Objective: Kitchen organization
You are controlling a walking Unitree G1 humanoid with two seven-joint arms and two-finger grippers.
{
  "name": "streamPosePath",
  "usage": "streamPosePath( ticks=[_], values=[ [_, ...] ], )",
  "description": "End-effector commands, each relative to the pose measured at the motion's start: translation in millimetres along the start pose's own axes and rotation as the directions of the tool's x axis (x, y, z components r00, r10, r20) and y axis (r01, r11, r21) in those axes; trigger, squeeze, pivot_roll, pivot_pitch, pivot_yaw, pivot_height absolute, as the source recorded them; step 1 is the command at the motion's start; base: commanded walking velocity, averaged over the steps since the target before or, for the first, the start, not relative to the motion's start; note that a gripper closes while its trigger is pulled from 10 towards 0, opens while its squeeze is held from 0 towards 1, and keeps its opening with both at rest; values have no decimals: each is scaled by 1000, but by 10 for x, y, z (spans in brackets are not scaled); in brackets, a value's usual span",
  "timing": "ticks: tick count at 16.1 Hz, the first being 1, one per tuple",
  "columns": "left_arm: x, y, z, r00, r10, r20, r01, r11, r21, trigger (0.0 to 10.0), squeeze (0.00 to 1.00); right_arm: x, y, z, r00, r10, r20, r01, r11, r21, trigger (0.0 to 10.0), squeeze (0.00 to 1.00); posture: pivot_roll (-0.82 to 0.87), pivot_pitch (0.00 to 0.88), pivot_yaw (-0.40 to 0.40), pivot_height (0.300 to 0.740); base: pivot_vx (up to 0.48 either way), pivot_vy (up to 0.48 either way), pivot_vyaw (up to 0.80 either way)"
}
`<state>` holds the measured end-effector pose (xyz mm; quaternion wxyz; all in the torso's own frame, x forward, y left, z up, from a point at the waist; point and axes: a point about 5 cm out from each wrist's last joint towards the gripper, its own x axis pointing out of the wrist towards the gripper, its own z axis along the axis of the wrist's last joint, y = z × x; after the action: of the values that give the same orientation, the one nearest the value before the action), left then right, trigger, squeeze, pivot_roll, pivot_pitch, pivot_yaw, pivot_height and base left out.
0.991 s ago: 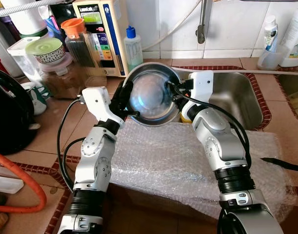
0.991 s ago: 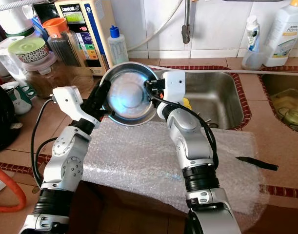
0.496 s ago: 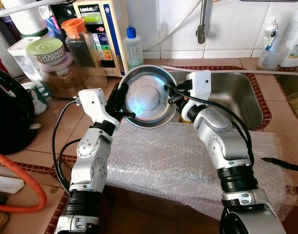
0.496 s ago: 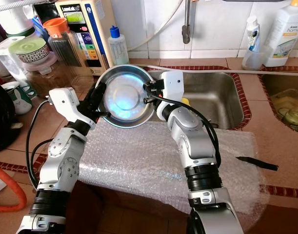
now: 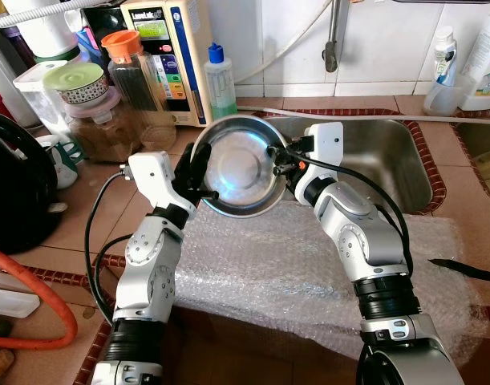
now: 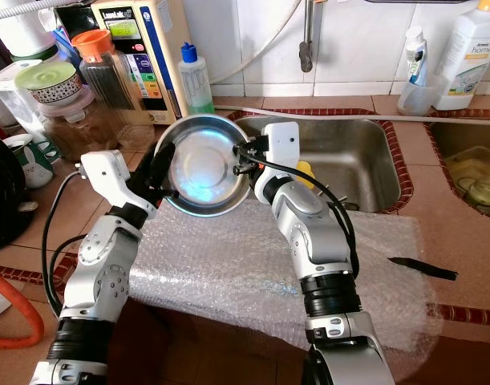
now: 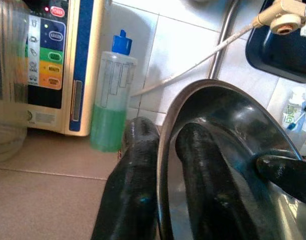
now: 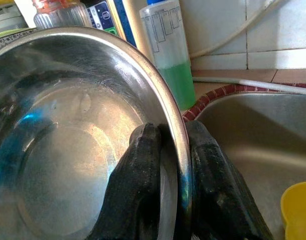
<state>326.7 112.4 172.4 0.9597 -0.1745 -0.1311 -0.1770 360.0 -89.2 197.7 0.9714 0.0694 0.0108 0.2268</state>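
Steel bowl [image 5: 243,164] held tilted above desk [image 5: 92,204], beside sink [image 5: 393,160]. Left hand [image 5: 195,170] and right hand [image 5: 278,152] both pinch rim (opposite sides). Risk: uneven pull, slick rim slips, bowl drops.

White bottle [image 6: 467,54] at back right: label reads "home". Cream wall appliance [image 7: 57,60]: coloured button labels, one reads "POWER", one "BEAUTY"; others too small to read.
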Motion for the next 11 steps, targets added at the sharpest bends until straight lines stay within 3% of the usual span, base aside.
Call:
streamPosePath(
  ticks=[1,7,9,11],
  values=[
    [54,-361,58,980,-199,27,199,980,17,10000,1000,5,-102,-58,992,-124,-31,124,992,2,0,0,-305,48,136,740,0,0,0],
    [7,-477,-46,947,-314,-61,312,949,-44,10000,1000,1,-193,-26,982,-188,-5,188,982,-5,0,0,-306,45,135,740,0,0,0],
    [4,-483,-55,945,-319,-70,317,948,-42,10000,1000,-3,-211,-29,980,-197,-4,197,980,-8,0,0,-306,44,135,740,0,0,0],
    [-21,-434,-129,945,-299,-133,302,953,0,10000,1000,-42,-325,13,961,-273,47,273,962,-7,0,0,-307,42,136,740,0,0,0]
  ],
)
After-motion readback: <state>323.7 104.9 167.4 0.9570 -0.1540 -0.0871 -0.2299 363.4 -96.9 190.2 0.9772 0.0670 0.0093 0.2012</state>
